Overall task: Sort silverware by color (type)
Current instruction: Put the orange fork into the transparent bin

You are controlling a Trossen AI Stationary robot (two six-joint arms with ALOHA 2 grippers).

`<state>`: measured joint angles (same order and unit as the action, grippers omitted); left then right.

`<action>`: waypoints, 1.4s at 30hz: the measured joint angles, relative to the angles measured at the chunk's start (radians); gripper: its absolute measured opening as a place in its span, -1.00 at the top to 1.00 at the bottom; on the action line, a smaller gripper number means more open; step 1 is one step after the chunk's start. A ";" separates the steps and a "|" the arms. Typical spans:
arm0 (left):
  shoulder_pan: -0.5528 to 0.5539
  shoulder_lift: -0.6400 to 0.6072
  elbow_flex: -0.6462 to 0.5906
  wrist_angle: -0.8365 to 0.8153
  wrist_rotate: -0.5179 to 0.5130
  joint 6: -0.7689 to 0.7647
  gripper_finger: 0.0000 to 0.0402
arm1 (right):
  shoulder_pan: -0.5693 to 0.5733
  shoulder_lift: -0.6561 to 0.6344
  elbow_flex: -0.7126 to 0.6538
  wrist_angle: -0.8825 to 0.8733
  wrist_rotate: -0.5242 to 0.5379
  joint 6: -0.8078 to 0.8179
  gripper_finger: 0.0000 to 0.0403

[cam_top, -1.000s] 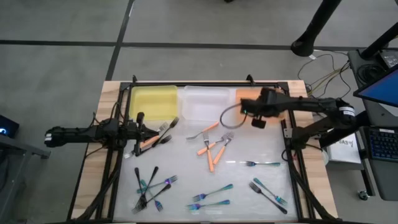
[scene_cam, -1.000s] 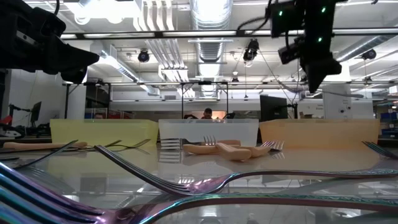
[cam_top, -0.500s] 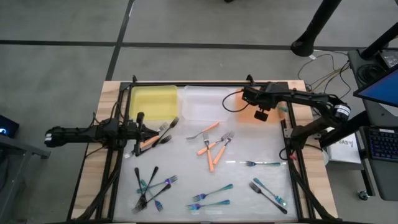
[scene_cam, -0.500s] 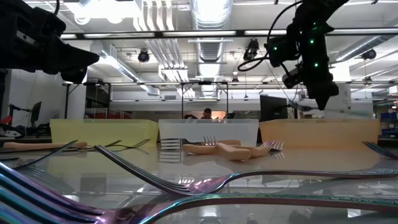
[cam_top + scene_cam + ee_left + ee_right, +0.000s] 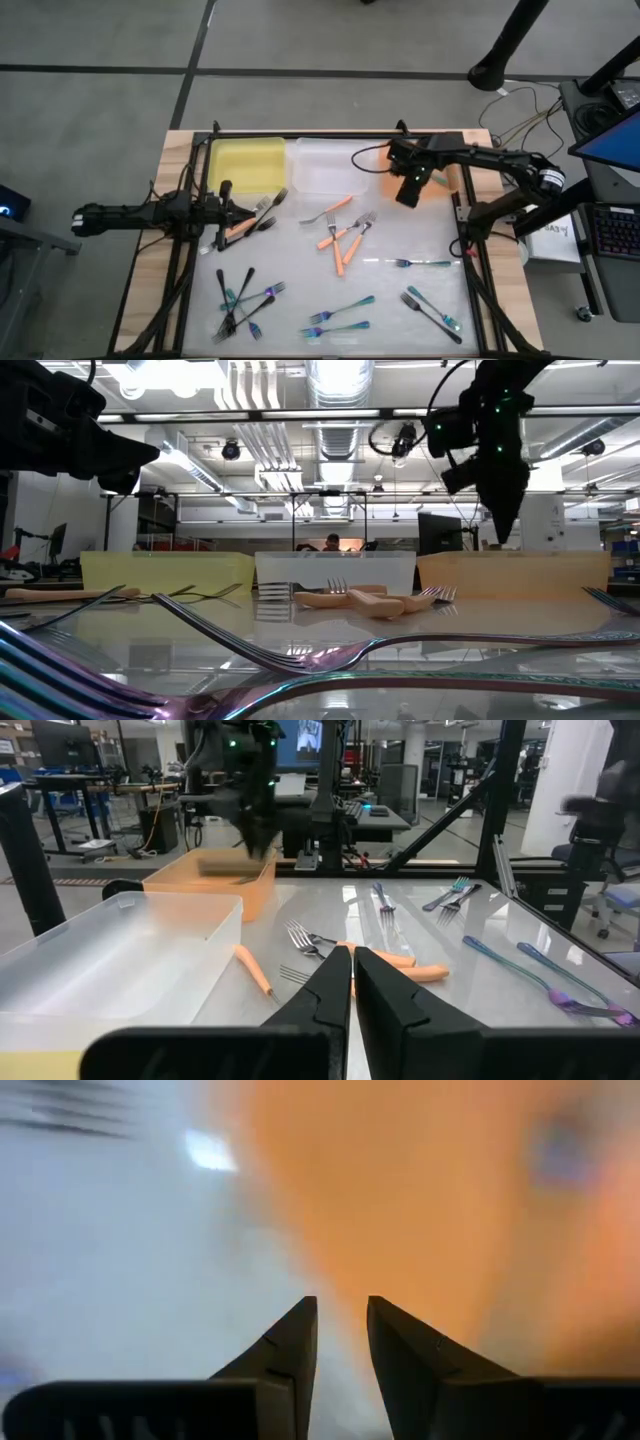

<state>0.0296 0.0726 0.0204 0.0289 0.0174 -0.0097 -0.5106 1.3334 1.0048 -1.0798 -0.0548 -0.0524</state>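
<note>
The silverware lies loose on the white table top (image 5: 400, 300). A few orange-handled forks (image 5: 343, 240) are in the middle, and more forks (image 5: 252, 220) lie by my left gripper. Teal ones (image 5: 340, 318) and black ones (image 5: 235, 292) lie nearer the front. My right gripper (image 5: 408, 192) points down over the near edge of the orange bin (image 5: 440, 158). It is open, and in its wrist view nothing shows between its fingers (image 5: 290, 1345). My left gripper (image 5: 352, 958) is shut and held level at the table's left side (image 5: 228, 213), above the forks.
A yellow bin (image 5: 245, 162), a clear bin (image 5: 330, 165) and the orange bin stand in a row along the far edge. A black frame (image 5: 465, 250) runs around the table. One teal fork (image 5: 420, 263) and a black-and-teal pair (image 5: 432, 310) lie at the right.
My right gripper has turned from a slant until it points straight down. It has also sunk a little over the near edge of the orange bin.
</note>
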 joint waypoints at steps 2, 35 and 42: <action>0.000 0.000 0.000 0.000 0.000 0.000 1.00 | 0.032 0.000 -0.003 0.054 -0.184 -0.026 0.62; 0.000 0.003 0.000 0.000 0.000 0.000 1.00 | 0.459 0.295 0.003 0.523 -0.265 -0.578 0.55; 0.000 0.004 0.000 0.000 0.000 0.000 1.00 | 0.459 0.347 0.005 0.604 -0.260 -0.586 0.55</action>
<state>0.0296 0.0765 0.0204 0.0292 0.0174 -0.0097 -0.0521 1.6808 1.0094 -0.4759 -0.3151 -0.6383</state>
